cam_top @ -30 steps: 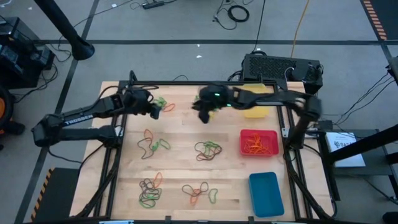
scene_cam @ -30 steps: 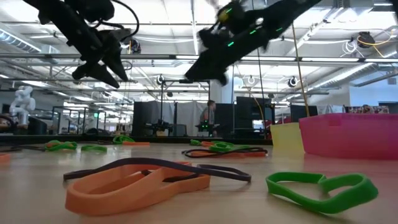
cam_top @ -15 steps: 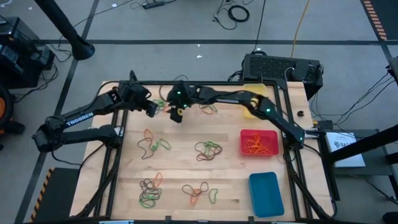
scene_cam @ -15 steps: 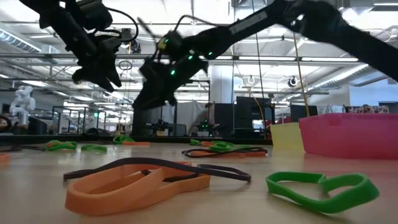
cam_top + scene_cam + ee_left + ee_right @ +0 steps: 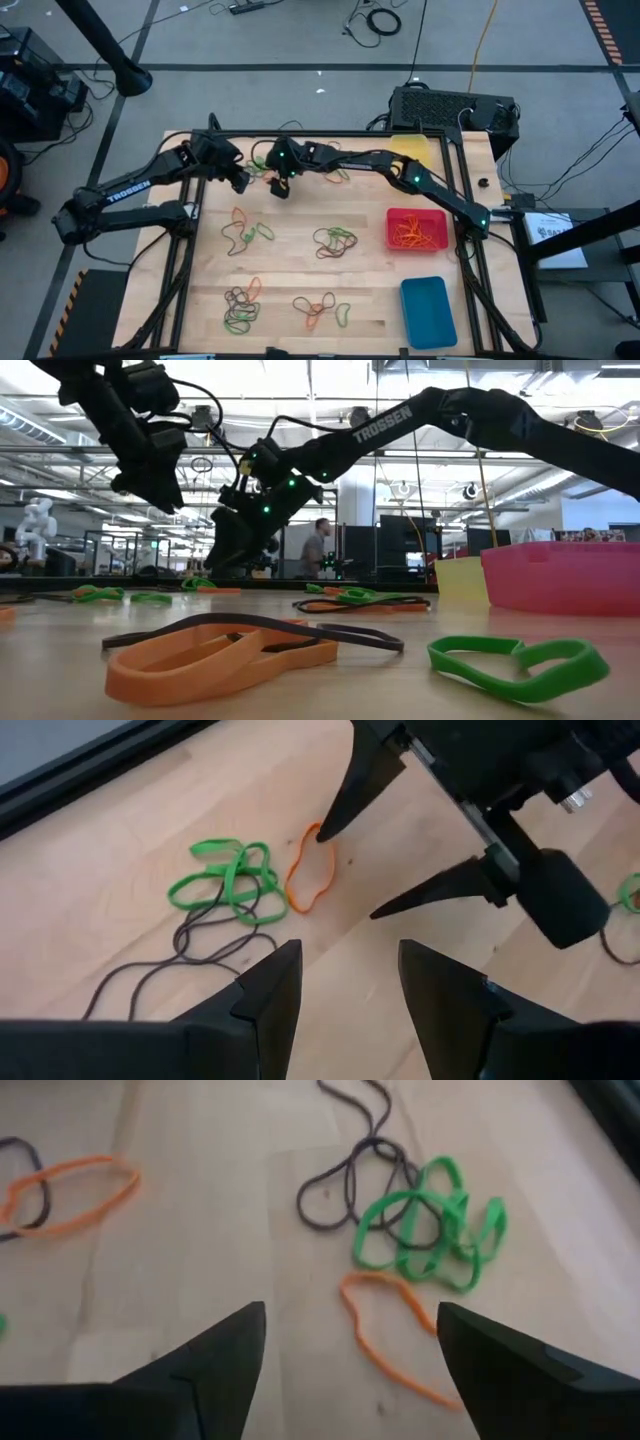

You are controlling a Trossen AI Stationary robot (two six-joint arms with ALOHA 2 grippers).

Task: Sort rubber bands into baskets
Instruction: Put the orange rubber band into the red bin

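The right pincer [image 5: 281, 187], fingers apart, hovers over an orange rubber band [image 5: 390, 1335] on the table [image 5: 300, 260]. We see the left pincer [image 5: 243, 179] open nearby.

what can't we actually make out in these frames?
- Shallow yellow plastic basket: high view, the right arm crosses it, contents hidden.
- Shallow red plastic basket: low view is level, wall hides the inside.
- Shallow blue plastic basket: high view, too small to tell if anything dark lies inside.
- Right gripper over the thin orange rubber band: left wrist view, fingertip contact can't be settled.
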